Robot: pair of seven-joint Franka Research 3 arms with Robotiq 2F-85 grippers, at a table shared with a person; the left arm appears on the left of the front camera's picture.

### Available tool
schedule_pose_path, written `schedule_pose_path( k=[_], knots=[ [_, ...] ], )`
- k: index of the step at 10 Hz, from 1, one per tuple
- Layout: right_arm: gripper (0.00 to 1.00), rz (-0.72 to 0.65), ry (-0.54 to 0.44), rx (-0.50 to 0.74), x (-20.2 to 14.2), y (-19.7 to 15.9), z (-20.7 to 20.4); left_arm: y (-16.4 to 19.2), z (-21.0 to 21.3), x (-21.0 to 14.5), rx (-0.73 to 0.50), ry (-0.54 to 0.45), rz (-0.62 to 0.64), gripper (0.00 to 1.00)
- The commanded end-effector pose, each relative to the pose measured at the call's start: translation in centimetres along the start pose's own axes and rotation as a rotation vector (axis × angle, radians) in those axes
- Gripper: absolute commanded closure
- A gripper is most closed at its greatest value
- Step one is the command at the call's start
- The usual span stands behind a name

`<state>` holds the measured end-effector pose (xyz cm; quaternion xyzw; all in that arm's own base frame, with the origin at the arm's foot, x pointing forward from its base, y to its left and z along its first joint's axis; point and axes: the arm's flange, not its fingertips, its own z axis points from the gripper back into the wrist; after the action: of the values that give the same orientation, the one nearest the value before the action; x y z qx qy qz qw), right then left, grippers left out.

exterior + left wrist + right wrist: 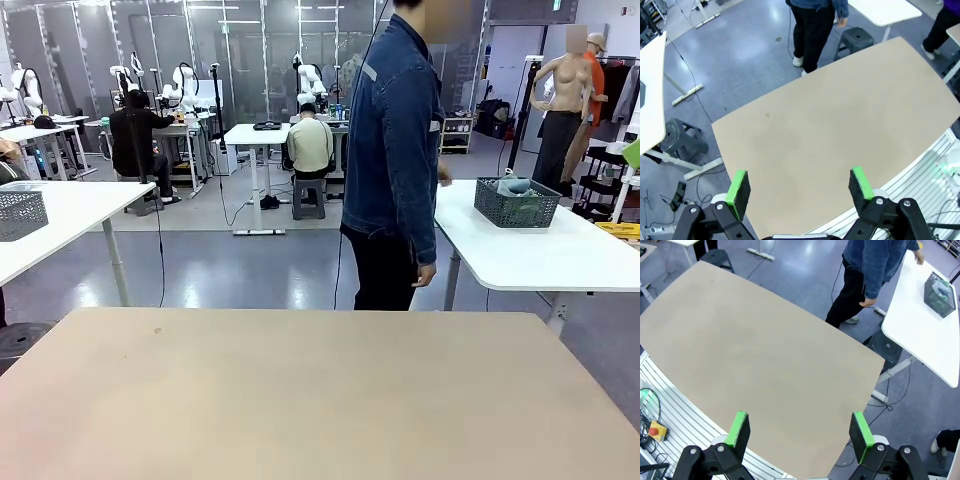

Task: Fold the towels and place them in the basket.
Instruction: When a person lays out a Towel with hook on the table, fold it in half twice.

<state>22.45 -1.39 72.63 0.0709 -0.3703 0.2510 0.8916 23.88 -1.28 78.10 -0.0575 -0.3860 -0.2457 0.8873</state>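
Note:
The beige table (320, 400) in front of me is bare. High above it, my left gripper (800, 187) is open with nothing between its green pads (738, 186). My right gripper (799, 429) hangs open over the same table (765, 365) and holds nothing. A dark grey wire-mesh basket (517, 203) stands on a white side table (540, 255) at the far right, also seen as the basket (941, 294) in the right wrist view. A pale greenish-grey cloth (515, 186) lies bunched inside it; I cannot tell if it is one of the towels.
A person in a denim jacket (392, 150) stands at the table's far edge, turned toward the side table, one hand (427, 275) hanging down. A second mesh basket (20, 213) sits on a white table at the left. Grey stools (682, 140) stand on the floor.

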Motion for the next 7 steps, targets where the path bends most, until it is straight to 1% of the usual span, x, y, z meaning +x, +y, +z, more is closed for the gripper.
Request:
schedule_pose_path(
  k=[1,7],
  knots=[
    [0.00,0.001,0.001,0.001,0.09,0.01,-0.07,0.00,0.02,0.12,-0.005,-0.001,-0.008,0.00],
    [0.00,0.001,0.001,0.001,0.09,0.01,-0.07,0.00,0.02,0.12,-0.005,-0.001,-0.008,0.00]
  ],
)
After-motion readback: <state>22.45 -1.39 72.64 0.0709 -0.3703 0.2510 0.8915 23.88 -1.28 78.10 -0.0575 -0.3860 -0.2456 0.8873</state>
